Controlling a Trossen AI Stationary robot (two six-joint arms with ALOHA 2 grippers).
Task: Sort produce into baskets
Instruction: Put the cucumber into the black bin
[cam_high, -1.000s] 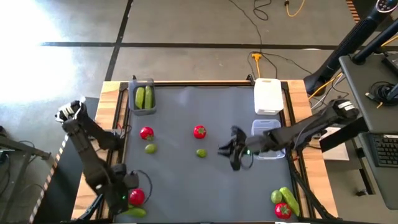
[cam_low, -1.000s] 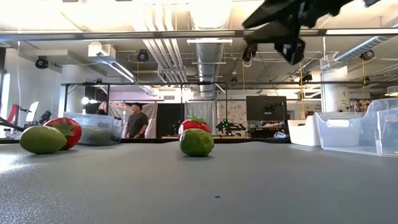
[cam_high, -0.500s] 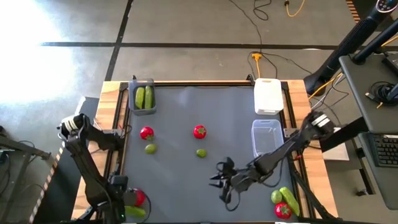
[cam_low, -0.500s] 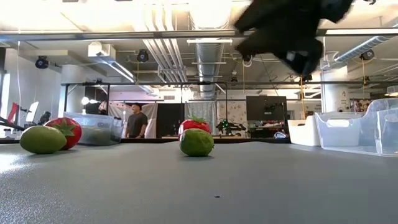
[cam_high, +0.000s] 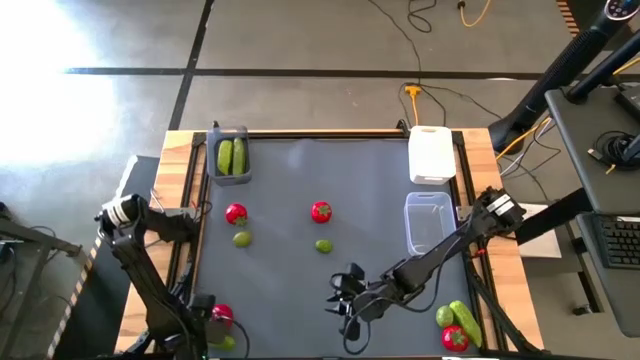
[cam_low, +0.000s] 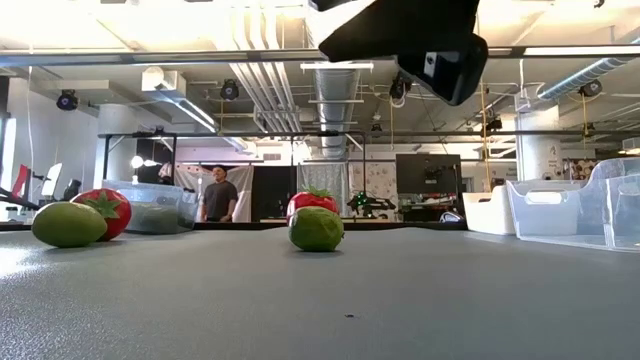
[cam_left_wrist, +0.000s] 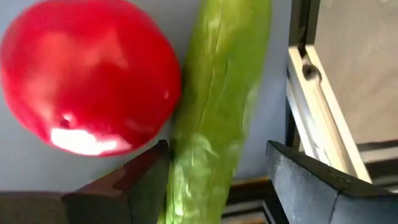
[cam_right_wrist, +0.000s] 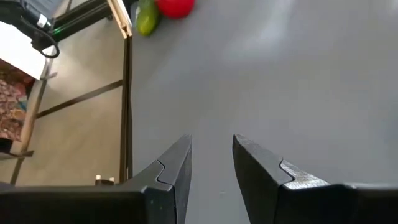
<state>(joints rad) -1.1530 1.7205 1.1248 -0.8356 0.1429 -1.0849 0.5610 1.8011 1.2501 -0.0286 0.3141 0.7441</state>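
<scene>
A: Where's the left gripper (cam_left_wrist: 217, 186)?
B: Table's 7 o'clock corner, fingers spread wide astride a cucumber (cam_left_wrist: 217, 118); tomato (cam_left_wrist: 90, 78) touches it.
A: And the right gripper (cam_high: 345, 300)?
B: Near the front edge, at 6 o'clock, over bare mat, narrowly parted, holding nothing.

Counter (cam_high: 300, 190): I read a flat dark grey mat, framed in pale wood. Far left corner, dark grey rectangular bin (cam_high: 230, 157) with two green cucumbers inside. Right edge: opaque white bin (cam_high: 431, 154), then a clear plastic bin (cam_high: 428, 220). Mid-mat, two glossy red round tomatoes (cam_high: 236, 213) (cam_high: 321, 211), green tops, each with a small yellow-green lime (cam_high: 241, 238) (cam_high: 323, 245) near it. Near right corner: red tomato, lime and green cucumber (cam_high: 464, 322). At my left wrist, a red tomato (cam_left_wrist: 87, 81) against a mottled green cucumber (cam_left_wrist: 217, 112). Both arms black; pincer fingers (cam_right_wrist: 177, 165) dark grey.
</scene>
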